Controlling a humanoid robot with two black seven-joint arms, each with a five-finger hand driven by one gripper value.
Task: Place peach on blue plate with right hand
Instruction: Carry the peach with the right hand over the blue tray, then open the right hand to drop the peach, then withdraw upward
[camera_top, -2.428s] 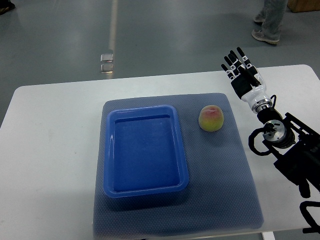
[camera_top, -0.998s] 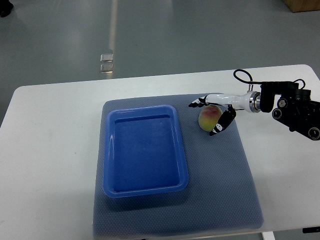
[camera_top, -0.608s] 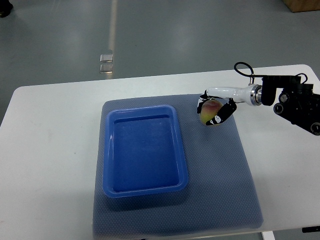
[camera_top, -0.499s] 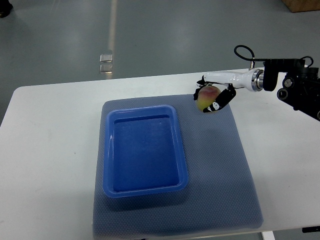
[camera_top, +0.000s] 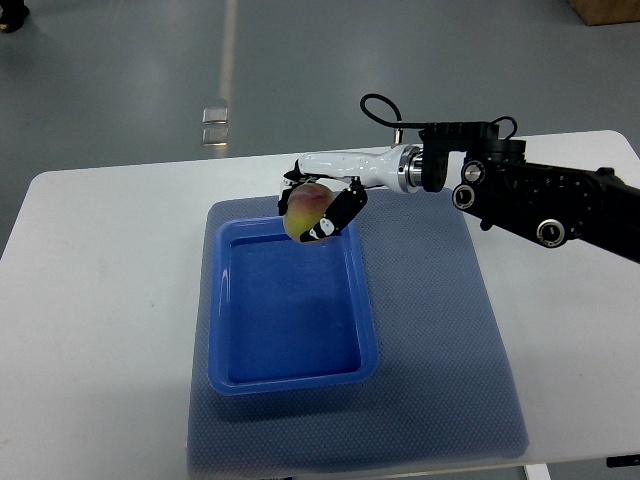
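Spanning most of the top view, the white rectangular table (camera_top: 100, 300) carries a grey-blue textured mat (camera_top: 440, 350), and on the left part of that mat lies the blue rectangular plastic plate (camera_top: 225, 300), a shallow tray with a raised rim and nothing inside it.

The black right arm (camera_top: 540, 200) enters from the right edge and reaches across the far side of the mat. Its white-and-black right hand (camera_top: 320, 205) is curled closed around the round yellow-red peach (camera_top: 305, 207), with fingers wrapped over the top and near side of the fruit. The peach appears to be held in the air above the far end of the plate, just inside its far rim, not resting on any surface.

The left arm does not show.

Task status, as a judgement: the grasp and lift are complete, and the carry has brought the fruit over the plate. Remaining steps are lowering it to the plate floor, opening the fingers, and withdrawing the hand. Release from height risks the round fruit rolling against the rim.
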